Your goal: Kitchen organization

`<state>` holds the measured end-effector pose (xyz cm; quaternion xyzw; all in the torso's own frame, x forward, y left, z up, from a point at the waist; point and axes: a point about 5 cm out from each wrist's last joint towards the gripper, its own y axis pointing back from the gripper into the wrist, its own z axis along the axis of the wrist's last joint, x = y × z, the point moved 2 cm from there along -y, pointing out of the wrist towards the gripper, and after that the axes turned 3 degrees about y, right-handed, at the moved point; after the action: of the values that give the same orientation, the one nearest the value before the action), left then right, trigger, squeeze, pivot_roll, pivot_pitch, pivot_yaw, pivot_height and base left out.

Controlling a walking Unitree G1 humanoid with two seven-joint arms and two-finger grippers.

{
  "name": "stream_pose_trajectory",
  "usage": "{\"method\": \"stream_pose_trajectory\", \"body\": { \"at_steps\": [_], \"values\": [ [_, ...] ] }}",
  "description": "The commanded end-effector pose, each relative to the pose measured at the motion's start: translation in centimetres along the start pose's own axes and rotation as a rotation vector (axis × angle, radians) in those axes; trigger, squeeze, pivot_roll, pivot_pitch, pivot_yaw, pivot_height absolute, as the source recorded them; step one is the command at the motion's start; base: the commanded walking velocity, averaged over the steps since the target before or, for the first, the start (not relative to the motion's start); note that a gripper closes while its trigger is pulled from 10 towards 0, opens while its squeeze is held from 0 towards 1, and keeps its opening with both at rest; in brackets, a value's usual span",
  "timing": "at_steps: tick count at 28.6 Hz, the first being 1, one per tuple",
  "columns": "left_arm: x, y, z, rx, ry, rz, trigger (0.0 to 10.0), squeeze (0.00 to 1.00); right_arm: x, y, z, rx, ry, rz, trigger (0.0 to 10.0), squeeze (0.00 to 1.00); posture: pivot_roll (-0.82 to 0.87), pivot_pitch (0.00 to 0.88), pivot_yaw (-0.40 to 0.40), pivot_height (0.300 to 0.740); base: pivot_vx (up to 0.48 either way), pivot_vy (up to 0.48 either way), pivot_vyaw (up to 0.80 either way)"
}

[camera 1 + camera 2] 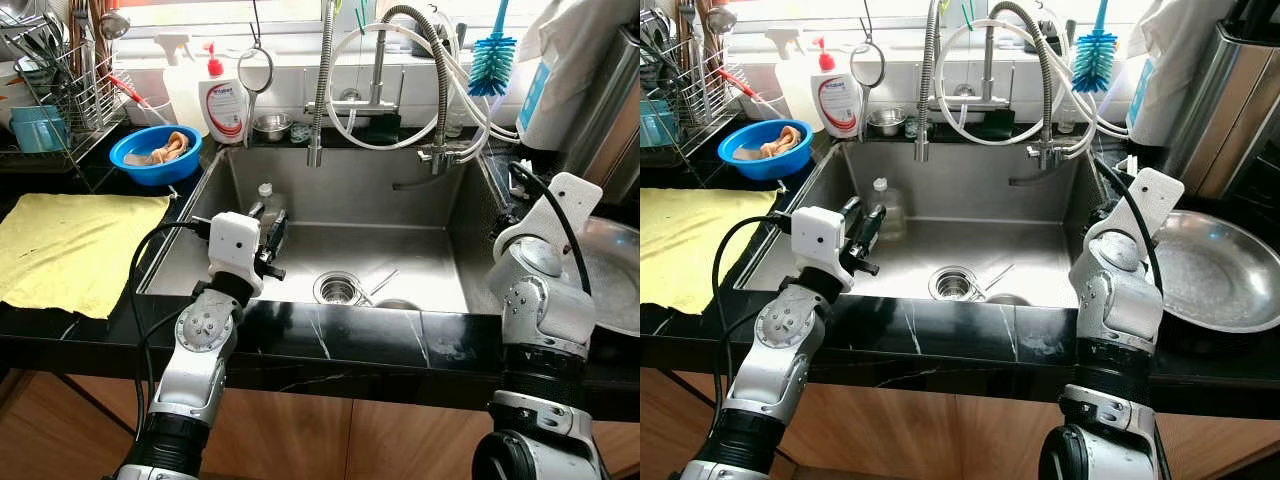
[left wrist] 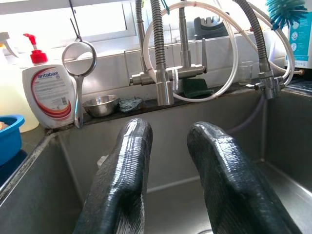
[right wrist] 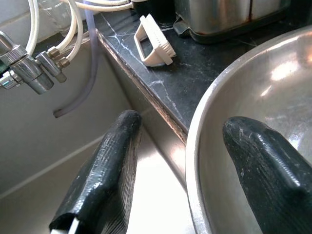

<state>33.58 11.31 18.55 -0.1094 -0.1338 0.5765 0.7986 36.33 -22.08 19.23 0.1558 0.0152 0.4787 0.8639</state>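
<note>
Spanning the black stone counter, a steel sink (image 1: pixel 420 215) holds a small clear bottle (image 1: pixel 266 200) at its back left wall, a round drain (image 1: pixel 337 289) and a thin utensil (image 1: pixel 378 284) beside it, its type hard to make out. Left gripper (image 2: pixel 170 161): fingers parted, empty, held over the sink's left half, aimed at the rear wall. Right gripper (image 3: pixel 190 170): fingers apart, one over the sink, the other over a large steel pan (image 1: pixel 1215 270) on the right counter, straddling its rim without clasping it; the pan is cut off at the frame edge. Left counter: yellow cloth (image 1: pixel 70 245), blue bowl (image 1: pixel 155 152) with indistinct contents, soap bottle (image 1: pixel 224 103), dish rack (image 1: pixel 60 90) partly cropped.
</note>
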Motion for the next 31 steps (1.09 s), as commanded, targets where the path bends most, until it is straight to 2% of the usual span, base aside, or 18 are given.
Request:
{"method": "stream_pose_trajectory", "body": {
  "at_steps": [1, 4, 7, 8, 11, 16, 17, 20, 21, 25, 27, 28, 31],
  "values": [
    [0.2, -0.2, -0.2, 0.018, -0.002, -0.006, 10.0, 0.00, 0.2, 0.1, -0.1, 0.013, -0.017, 0.010, 10.0, 0.00, -0.10, 0.000, 0.041, 0.740, 0.000, 0.000, 0.00],
    [0.2, -0.2, -0.1, 0.014, -0.004, -0.003, 10.0, 0.00, 0.5, 0.2, 0.2, -0.013, -0.016, 0.023, 10.0, 0.00, -0.10, 0.000, 0.040, 0.740, 0.000, 0.000, 0.00],
    [0.4, -0.3, 0.3, 0.002, -0.009, 0.005, 10.0, 0.00, 0.6, 0.7, 1.4, -0.105, 0.027, 0.022, 10.0, 0.00, -0.10, 0.000, 0.041, 0.740, 0.000, 0.000, 0.00],
    [0.4, -0.3, 0.3, 0.002, -0.009, 0.005, 10.0, 0.00, 0.6, 0.7, 1.4, -0.105, 0.027, 0.022, 10.0, 0.00, -0.10, 0.000, 0.041, 0.740, 0.000, 0.000, 0.00],
    [0.6, -0.4, 0.3, -0.002, -0.015, 0.012, 10.0, 0.00, 0.8, 1.4, 2.5, -0.206, 0.069, 0.037, 10.0, 0.00, -0.10, 0.000, 0.044, 0.740, 0.000, 0.000, 0.00],
    [0.7, -0.4, 0.3, -0.005, -0.019, 0.022, 10.0, 0.00, 1.2, 2.8, 2.7, -0.310, 0.117, 0.075, 10.0, 0.00, -0.11, 0.000, 0.045, 0.740, 0.000, 0.000, 0.00],
    [0.8, -0.3, 0.4, -0.010, -0.025, 0.039, 10.0, 0.00, 1.4, 3.4, 2.7, -0.371, 0.132, 0.112, 10.0, 0.00, -0.11, 0.000, 0.045, 0.740, 0.000, 0.000, 0.00],
    [1.3, 0.0, 0.5, -0.021, -0.033, 0.083, 10.0, 0.00, 2.1, 4.7, 2.4, -0.469, 0.133, 0.224, 10.0, 0.00, -0.12, 0.000, 0.051, 0.740, 0.000, 0.000, 0.00],
    [1.7, 0.2, 0.4, -0.024, -0.022, 0.120, 10.0, 0.00, 2.6, 5.8, 2.0, -0.530, 0.140, 0.289, 10.0, 0.00, -0.12, 0.000, 0.056, 0.740, 0.000, 0.000, 0.00],
    [2.3, 0.5, 0.6, -0.034, -0.029, 0.156, 10.0, 0.00, 2.3, 6.7, 1.3, -0.573, 0.172, 0.300, 10.0, 0.00, -0.11, 0.000, 0.055, 0.740, 0.000, 0.000, 0.00],
    [2.6, 0.7, 0.7, -0.040, -0.019, 0.184, 10.0, 0.00, 1.7, 7.1, 0.9, -0.619, 0.250, 0.289, 10.0, 0.00, -0.12, 0.000, 0.054, 0.740, 0.000, 0.000, 0.00],
    [2.9, 1.1, 0.7, -0.042, -0.023, 0.206, 10.0, 0.00, 1.4, 7.5, 0.5, -0.657, 0.319, 0.313, 10.0, 0.00, -0.12, 0.000, 0.054, 0.740, 0.000, 0.000, 0.00],
    [3.1, 1.4, 0.7, -0.046, -0.030, 0.232, 10.0, 0.00, 1.1, 8.1, 0.2, -0.696, 0.307, 0.351, 10.0, 0.00, -0.12, 0.000, 0.055, 0.740, 0.000, 0.000, 0.00]
  ]
}}
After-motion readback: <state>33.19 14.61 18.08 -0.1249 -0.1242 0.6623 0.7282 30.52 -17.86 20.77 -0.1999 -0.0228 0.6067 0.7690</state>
